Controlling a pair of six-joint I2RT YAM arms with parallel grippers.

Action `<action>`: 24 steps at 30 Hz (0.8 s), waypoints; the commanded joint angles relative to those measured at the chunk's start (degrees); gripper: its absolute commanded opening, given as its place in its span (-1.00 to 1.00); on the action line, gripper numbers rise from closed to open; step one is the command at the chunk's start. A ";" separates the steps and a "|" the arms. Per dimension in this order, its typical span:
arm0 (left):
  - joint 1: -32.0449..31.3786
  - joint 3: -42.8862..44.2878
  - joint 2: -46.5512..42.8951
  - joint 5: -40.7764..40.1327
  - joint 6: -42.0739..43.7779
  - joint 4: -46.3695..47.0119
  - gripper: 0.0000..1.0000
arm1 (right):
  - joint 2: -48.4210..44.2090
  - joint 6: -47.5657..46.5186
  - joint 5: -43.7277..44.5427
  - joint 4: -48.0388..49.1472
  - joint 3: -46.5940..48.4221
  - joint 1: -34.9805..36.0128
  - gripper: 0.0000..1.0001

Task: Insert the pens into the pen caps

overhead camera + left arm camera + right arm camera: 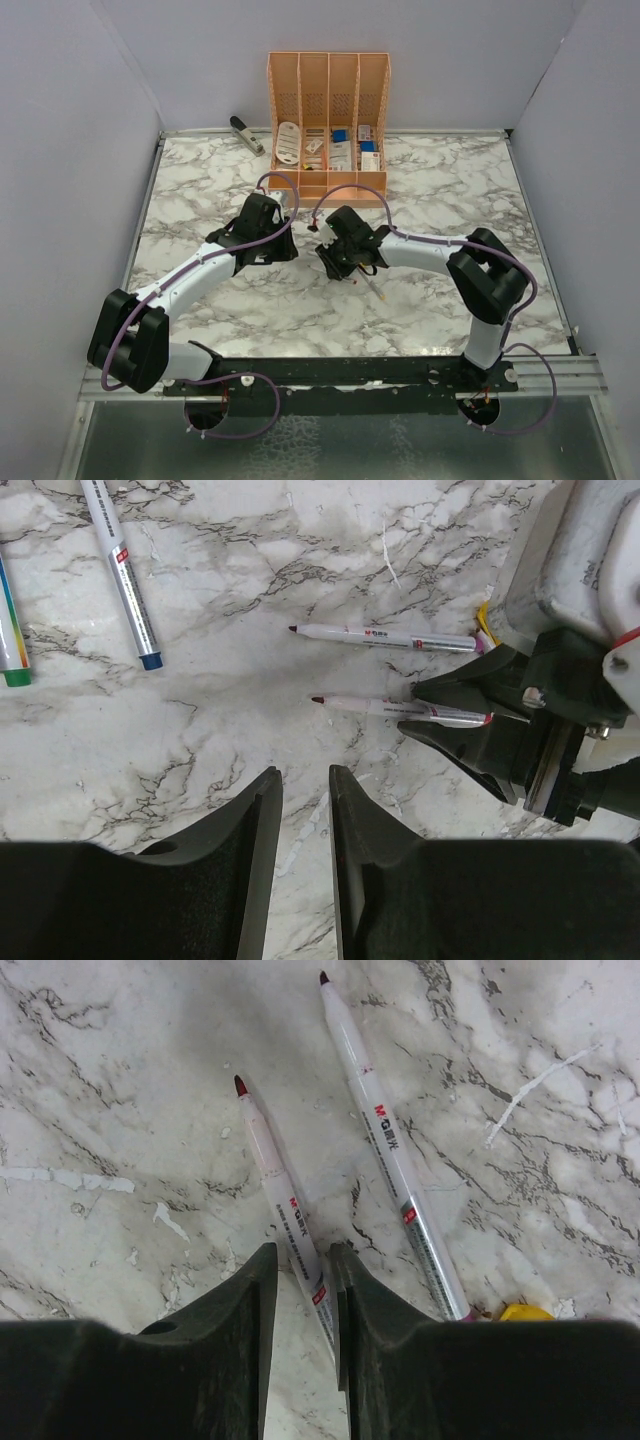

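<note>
I have the right end effector (300,1280) closing around the back end of the thin white red-tipped pen (275,1185) lying on the marble counter (120,1110); I'd lift it level, no twisting; left end effector (305,810) hovers empty, slightly parted.

Right tool (425,712) at frame right is closing around the red-tipped pen (385,707) on the marble worktop (230,600); left tool (305,800), bottom, slightly parted, holds nothing.

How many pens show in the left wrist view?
4. Green-tipped pen at the left edge; blue-tipped pen beside it; purple-ended pen at centre; red-tipped pen below it, between the right hand's open fingers. Others may lie out of frame.
</note>
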 commanded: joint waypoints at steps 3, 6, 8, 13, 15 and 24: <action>0.47 0.67 -0.02 -1.78 0.82 0.35 -0.45 | 4.17 -0.38 3.32 -1.68 1.71 3.03 -0.63; 0.63 0.60 0.02 -1.79 1.10 0.23 -0.45 | 5.61 -0.57 5.16 -3.26 2.65 4.38 -0.86; 0.82 0.62 -0.03 -1.90 1.32 0.20 -0.45 | 6.56 -0.28 6.44 -4.23 3.27 5.22 -0.97; 1.47 0.52 -0.87 -2.27 1.82 -0.25 -0.45 | 5.68 2.65 9.56 -4.99 4.72 5.40 -0.98; 1.78 0.37 -1.42 -2.62 1.89 -0.42 -0.46 | 4.47 3.63 10.83 -5.06 5.76 5.40 -0.98; 2.28 -0.05 -3.27 -2.48 2.70 0.82 -0.50 | -1.53 7.21 17.87 -4.60 10.54 4.47 -0.98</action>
